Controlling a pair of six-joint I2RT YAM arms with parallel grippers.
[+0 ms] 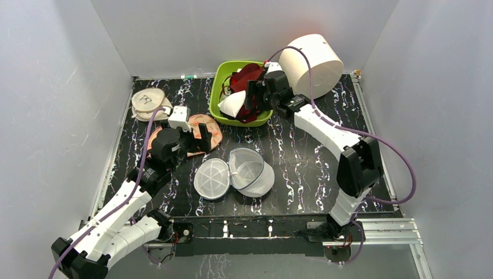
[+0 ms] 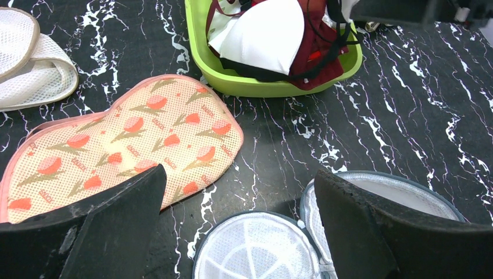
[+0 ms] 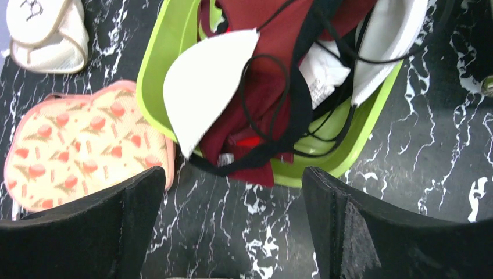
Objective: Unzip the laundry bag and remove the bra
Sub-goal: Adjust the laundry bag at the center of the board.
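Well, your right claw gaped empty; the bra just ahead looked limp, light, tangly, and its maroon cup was your hold.

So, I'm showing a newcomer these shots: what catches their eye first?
The green tub at the far middle of the table, the maroon bra spilling over its rim beneath the open right pincer. Then the mesh laundry bag near the front, unzipped, round lid flopped leftward.
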